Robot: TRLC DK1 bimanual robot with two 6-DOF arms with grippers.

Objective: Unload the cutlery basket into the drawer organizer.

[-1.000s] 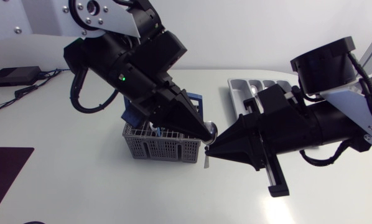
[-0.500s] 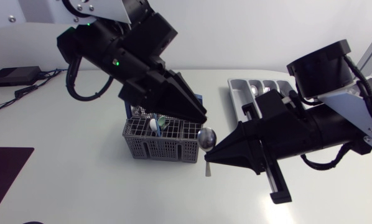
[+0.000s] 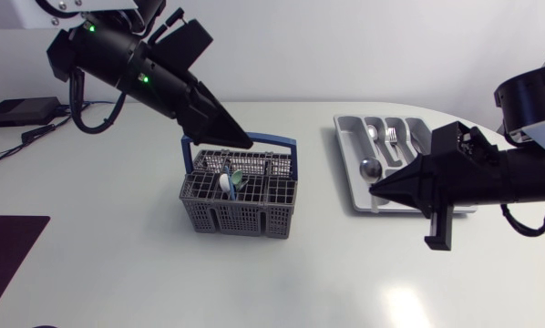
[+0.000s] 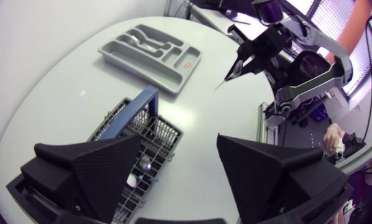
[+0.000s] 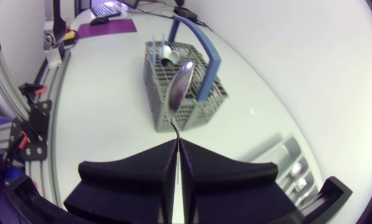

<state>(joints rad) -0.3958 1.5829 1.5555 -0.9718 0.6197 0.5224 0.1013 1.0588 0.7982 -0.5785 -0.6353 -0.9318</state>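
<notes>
Quick update: the handover is done. A second ago both hands were tip to tip right beside the cutlery basket (image 3: 239, 205), with the spoon (image 3: 370, 169) between them. Since then the left hand (image 4: 180, 140) has let go and pulled back. It now hangs above the basket with its fingers spread wide and nothing in them.

The right hand (image 3: 375, 189) has swung away from the basket and over to the drawer organizer (image 3: 345, 150). Its fingers are pinched tight on the spoon's handle, with the bowl sticking out past the tips. From above, the spoon sits over the organizer's near end, but the left wrist view shows it held well up in the air, so it's not in a slot yet.

My read: 1 more piece is basically across and only the drop is left. The left hand is free to go fishing in the basket again.

Head count:
- 2 arms, 2 hands
- 1 basket with 1 blue handle
- 1 organizer on the worktop
- 1 spoon in the air
- at least 2 pieces left standing in the basket
- at least 2 pieces already lying in the organizer, which look like a fork and a spoon, but I can't get an exact count
</notes>
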